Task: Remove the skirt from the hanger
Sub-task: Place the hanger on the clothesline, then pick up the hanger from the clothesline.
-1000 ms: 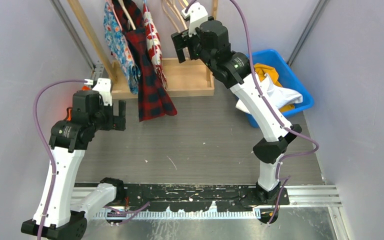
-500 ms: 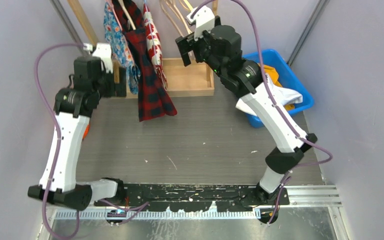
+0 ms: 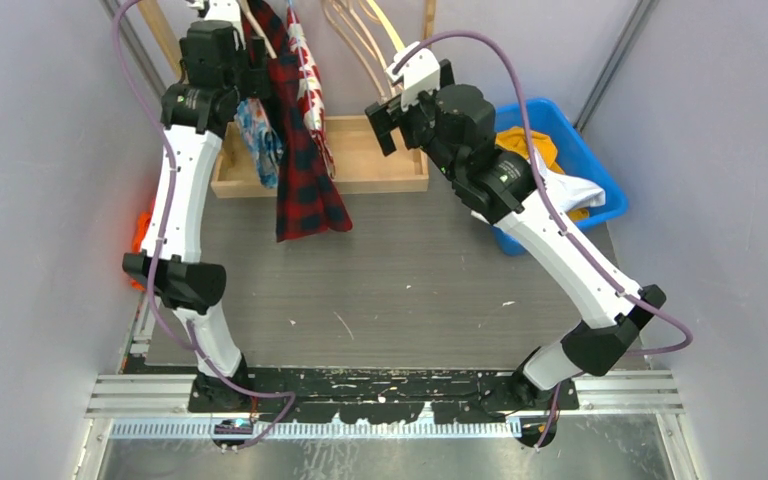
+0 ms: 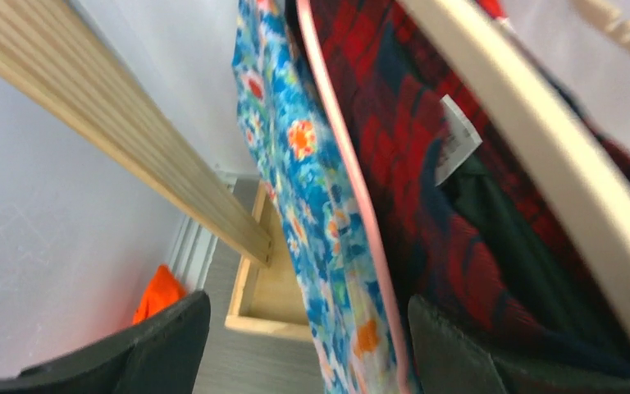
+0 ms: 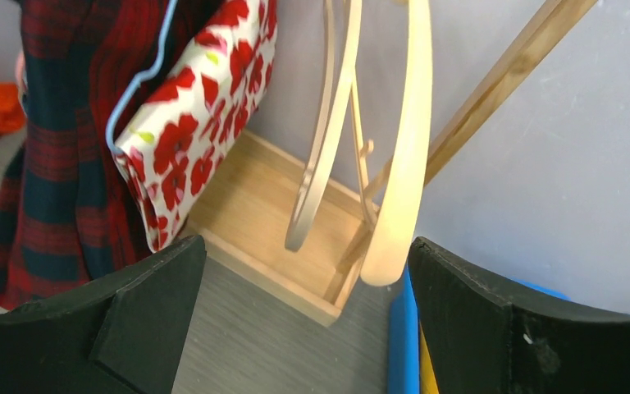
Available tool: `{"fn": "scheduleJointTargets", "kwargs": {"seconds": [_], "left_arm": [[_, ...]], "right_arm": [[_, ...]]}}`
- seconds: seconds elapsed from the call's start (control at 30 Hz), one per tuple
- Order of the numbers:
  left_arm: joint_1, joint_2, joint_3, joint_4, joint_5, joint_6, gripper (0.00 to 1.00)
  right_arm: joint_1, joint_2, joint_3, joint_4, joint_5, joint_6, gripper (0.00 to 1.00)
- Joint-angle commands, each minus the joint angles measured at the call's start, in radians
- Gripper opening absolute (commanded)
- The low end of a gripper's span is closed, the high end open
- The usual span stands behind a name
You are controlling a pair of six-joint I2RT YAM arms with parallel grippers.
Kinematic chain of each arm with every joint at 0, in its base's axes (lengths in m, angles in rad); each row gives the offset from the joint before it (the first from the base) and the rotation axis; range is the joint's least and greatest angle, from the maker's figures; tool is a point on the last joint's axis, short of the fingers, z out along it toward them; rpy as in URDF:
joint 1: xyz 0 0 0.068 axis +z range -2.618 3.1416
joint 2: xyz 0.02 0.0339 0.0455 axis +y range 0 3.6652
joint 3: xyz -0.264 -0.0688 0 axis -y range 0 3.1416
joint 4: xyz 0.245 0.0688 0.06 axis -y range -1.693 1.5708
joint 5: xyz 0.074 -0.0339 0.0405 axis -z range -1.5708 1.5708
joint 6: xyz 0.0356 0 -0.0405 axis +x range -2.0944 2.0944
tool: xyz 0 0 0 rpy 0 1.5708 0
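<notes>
Three garments hang on a wooden rack at the back left: a blue floral skirt [image 3: 257, 135], a red plaid one [image 3: 305, 170] and a white one with red flowers [image 3: 305, 85]. My left gripper [image 3: 250, 72] is raised to the rack and open. In the left wrist view the blue floral skirt [image 4: 312, 189] with its pink edge hangs between the open jaws of the left gripper [image 4: 308, 353]; the red plaid garment [image 4: 426, 164] and a pale wooden hanger [image 4: 558, 156] lie to the right. My right gripper [image 3: 385, 110] is open and empty, facing empty wooden hangers [image 5: 402, 148].
The rack's wooden base tray [image 3: 370, 150] sits on the grey table. A blue bin [image 3: 580, 150] with yellow and white cloth stands at the back right. An orange cloth [image 3: 140, 230] lies by the left wall. Grey walls close both sides.
My left arm has risen and swung back from low on the left up to the rack, and its jaws now stand around the blue floral skirt. My right gripper has drifted slightly right and down.
</notes>
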Motion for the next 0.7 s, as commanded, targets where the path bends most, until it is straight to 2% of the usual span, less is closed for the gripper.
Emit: {"fn": "scheduleJointTargets", "kwargs": {"seconds": [0.0, 0.27, 0.43, 0.67], "left_arm": [[0.013, 0.012, 0.041, 0.16, -0.13, -0.01, 0.89], [0.032, 0.041, 0.05, 0.405, -0.171, 0.043, 0.9], [0.051, 0.03, -0.021, 0.584, -0.154, 0.053, 0.92], [0.084, 0.069, -0.049, 0.637, -0.06, -0.004, 0.92]], "right_arm": [[0.006, -0.046, -0.041, 0.065, 0.027, -0.038, 0.99], [-0.005, -0.058, -0.072, 0.074, 0.071, -0.024, 0.99], [-0.015, -0.059, -0.092, 0.071, 0.077, -0.007, 0.99], [-0.019, -0.06, -0.098, 0.07, 0.089, 0.0, 0.98]]}}
